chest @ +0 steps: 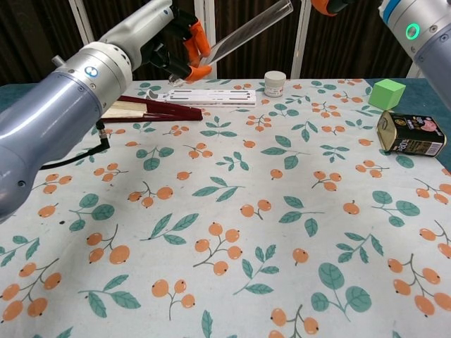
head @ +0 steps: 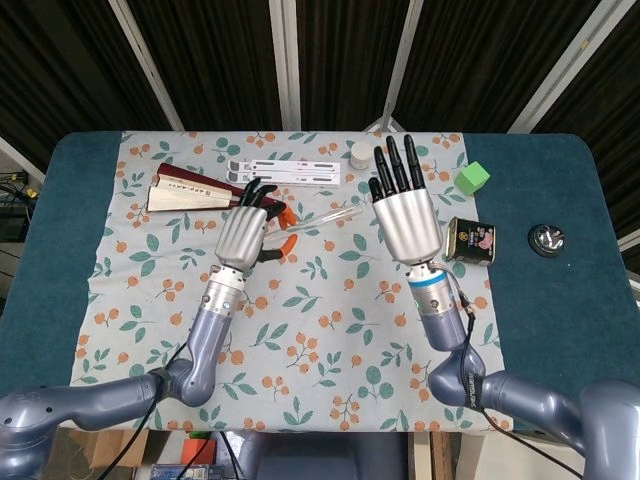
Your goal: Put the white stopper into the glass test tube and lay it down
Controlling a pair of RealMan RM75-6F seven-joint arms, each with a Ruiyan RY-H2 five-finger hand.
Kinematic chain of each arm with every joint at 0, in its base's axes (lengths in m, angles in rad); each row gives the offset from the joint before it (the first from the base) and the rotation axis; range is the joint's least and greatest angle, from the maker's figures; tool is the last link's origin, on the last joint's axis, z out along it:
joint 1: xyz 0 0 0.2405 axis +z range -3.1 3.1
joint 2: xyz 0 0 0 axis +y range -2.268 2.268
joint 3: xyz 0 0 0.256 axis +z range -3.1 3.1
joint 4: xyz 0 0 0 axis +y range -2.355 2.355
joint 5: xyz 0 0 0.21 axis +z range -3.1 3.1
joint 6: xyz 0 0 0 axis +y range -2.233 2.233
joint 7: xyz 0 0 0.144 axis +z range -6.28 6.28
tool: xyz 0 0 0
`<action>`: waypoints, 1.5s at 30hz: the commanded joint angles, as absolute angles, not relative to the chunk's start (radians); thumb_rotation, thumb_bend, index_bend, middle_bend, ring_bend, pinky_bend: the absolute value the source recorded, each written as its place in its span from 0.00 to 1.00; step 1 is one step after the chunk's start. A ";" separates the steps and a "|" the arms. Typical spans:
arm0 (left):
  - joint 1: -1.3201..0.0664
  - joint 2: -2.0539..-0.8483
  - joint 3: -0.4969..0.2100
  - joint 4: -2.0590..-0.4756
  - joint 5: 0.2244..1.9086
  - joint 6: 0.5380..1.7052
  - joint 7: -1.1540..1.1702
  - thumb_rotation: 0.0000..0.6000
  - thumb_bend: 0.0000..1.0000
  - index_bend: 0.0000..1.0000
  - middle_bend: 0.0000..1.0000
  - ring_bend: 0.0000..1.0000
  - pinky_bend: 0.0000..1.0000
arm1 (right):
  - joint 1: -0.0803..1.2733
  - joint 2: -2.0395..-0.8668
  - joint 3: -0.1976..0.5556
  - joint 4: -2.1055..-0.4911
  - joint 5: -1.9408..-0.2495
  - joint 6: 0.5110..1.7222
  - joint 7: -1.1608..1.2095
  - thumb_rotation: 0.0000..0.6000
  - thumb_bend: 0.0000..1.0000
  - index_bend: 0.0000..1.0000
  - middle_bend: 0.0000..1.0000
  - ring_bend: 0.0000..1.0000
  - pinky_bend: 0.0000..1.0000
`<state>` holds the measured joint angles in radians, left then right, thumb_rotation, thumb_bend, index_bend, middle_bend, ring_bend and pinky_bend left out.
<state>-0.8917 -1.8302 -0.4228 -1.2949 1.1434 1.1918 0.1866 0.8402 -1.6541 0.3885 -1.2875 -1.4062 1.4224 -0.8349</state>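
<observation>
My left hand [head: 243, 232] [chest: 176, 36] grips the glass test tube [head: 327, 217] [chest: 248, 31] near its closed end, between orange-padded fingertips. The tube is held in the air, slanting up to the right, its open mouth toward my right hand [head: 404, 214]. That hand is raised with its back to the head camera and its fingers stretched up; its palm side is hidden. The chest view catches only an orange fingertip [chest: 323, 5] at the top edge, close to the tube's mouth. No white stopper shows in either view.
At the back of the flowered cloth [chest: 232, 211] lie a white slotted strip [chest: 204, 95], a folded red fan [chest: 141, 109] and a small white capped jar [chest: 275, 82]. To the right are a green cube [chest: 387, 92], a tin can [chest: 411, 133] and a metal bell [head: 547, 239].
</observation>
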 commanded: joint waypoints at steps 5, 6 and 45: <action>-0.907 -1.845 -0.430 -1.282 1.136 1.184 0.190 1.00 0.60 0.63 0.65 0.16 0.00 | 0.850 -1.665 0.387 -1.275 -1.405 1.422 -0.836 1.00 0.42 0.75 0.23 0.00 0.00; -0.909 -1.850 -0.433 -1.280 1.132 1.184 0.192 1.00 0.60 0.63 0.65 0.16 0.00 | 0.852 -1.665 0.386 -1.272 -1.406 1.422 -0.836 1.00 0.42 0.75 0.23 0.00 0.00; -0.904 -1.848 -0.436 -1.281 1.133 1.208 0.196 1.00 0.60 0.63 0.65 0.17 0.00 | 0.852 -1.648 0.374 -1.290 -1.398 1.430 -0.836 1.00 0.42 0.75 0.23 0.00 0.00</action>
